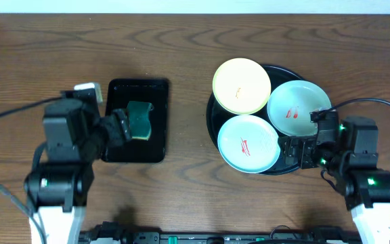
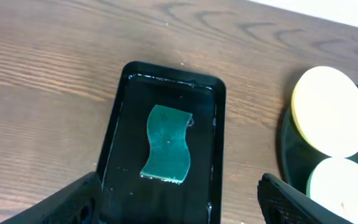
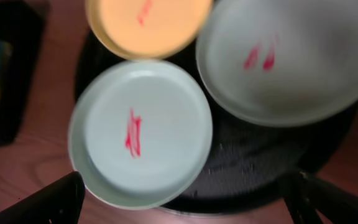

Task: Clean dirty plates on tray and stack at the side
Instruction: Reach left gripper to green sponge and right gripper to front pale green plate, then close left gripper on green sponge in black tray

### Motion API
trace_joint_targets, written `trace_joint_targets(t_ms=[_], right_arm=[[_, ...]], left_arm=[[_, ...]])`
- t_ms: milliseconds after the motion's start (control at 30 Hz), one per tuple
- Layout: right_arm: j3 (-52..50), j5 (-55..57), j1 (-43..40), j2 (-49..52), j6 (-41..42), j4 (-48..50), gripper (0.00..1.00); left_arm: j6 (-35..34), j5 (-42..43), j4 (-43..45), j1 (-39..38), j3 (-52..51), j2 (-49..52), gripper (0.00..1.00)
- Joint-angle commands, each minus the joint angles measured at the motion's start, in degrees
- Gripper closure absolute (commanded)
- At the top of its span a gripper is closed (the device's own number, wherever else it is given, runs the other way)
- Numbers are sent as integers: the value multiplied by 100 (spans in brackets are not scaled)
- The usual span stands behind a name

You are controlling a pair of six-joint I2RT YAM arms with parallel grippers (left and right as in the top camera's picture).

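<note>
Three plates (image 1: 249, 142) I see smeared on round tray (image 1: 212, 122) | left fingers (image 2: 179, 205) released above sponge (image 2: 166, 144) | right fingers (image 3: 185, 199) released.

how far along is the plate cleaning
Nothing is done: all three plates, yellow and two mint, sit smeared on the round tray. Nothing is held; the left gripper hangs open over the sponge. Wiping and stacking remain.

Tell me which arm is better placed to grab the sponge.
Left. Its open end effector hangs right over the sponge in the small tray; the right end effector is over the plates.
</note>
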Motion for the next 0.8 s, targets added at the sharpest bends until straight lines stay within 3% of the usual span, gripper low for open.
trace_joint_targets(t_ms=[0,133,300,467,767], right_arm=[[116,269,63,337,258,-98,5],[116,264,63,785,299,-216,9],[116,267,66,1314,299,-240,16],[116,267,66,1757,299,-125,22],[116,330,63,2006,297,-37,27]], left_arm=[[201,68,20,-103,358,686,19],[286,50,11,-238,490,1480,21],[282,55,15,-302,487,2413,36],[284,55,240,-302,487,3241,44],[286,50,656,-302,487,4133,45]])
